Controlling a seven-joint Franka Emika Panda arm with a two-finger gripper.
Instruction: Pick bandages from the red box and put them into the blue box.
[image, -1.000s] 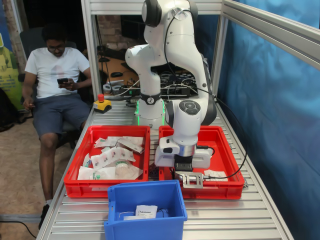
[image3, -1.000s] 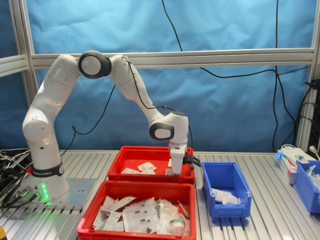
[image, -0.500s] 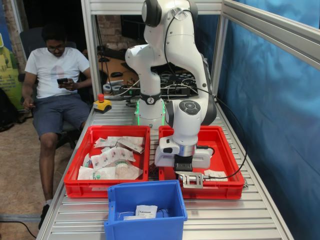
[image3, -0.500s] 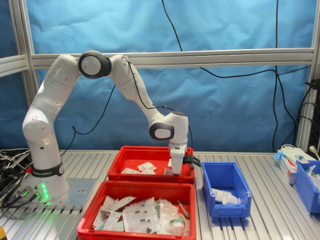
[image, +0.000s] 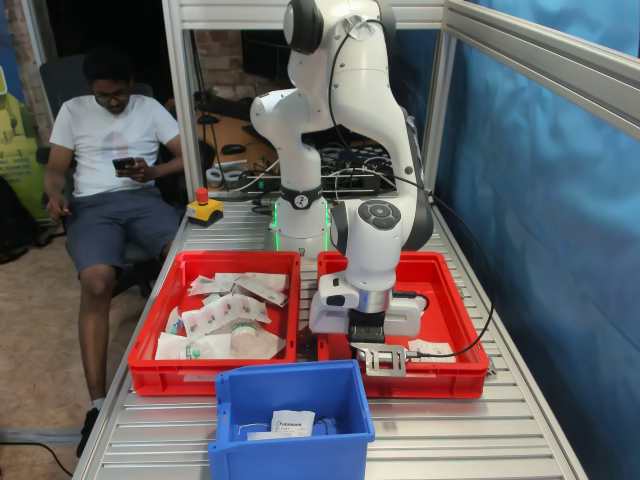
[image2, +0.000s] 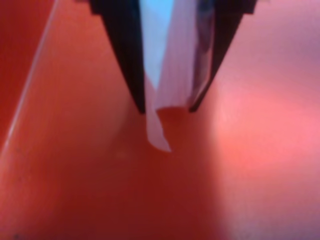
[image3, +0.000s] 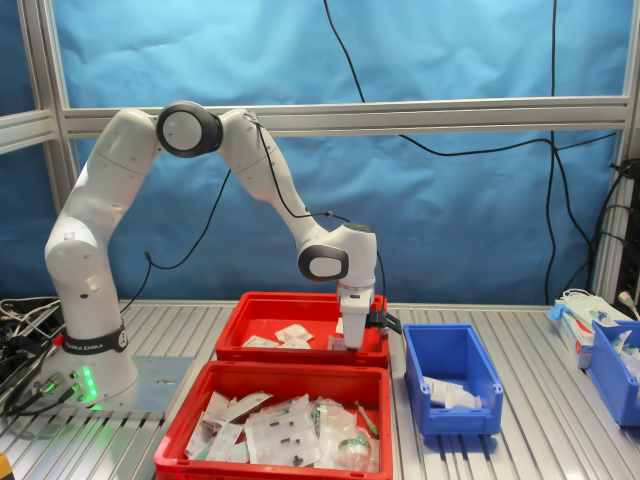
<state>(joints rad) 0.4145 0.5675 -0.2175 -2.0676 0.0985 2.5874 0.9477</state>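
Bandage (image2: 167, 75) between gripper (image2: 166, 107) fingers

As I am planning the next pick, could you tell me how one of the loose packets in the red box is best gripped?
Judging by the wrist view, pinch a thin edge: the pincer holds a bandage that way, hanging limp. The packets lie flat in the red box, so come from above.

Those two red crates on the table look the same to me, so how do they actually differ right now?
The red box under the arm holds only a few small white packets; the other red crate is heaped with strips and wrapped rolls. The pincer is down inside the red box, closed on a white bandage; nothing reaches into the other red crate. Both are wide, shallow red plastic crates, side by side.
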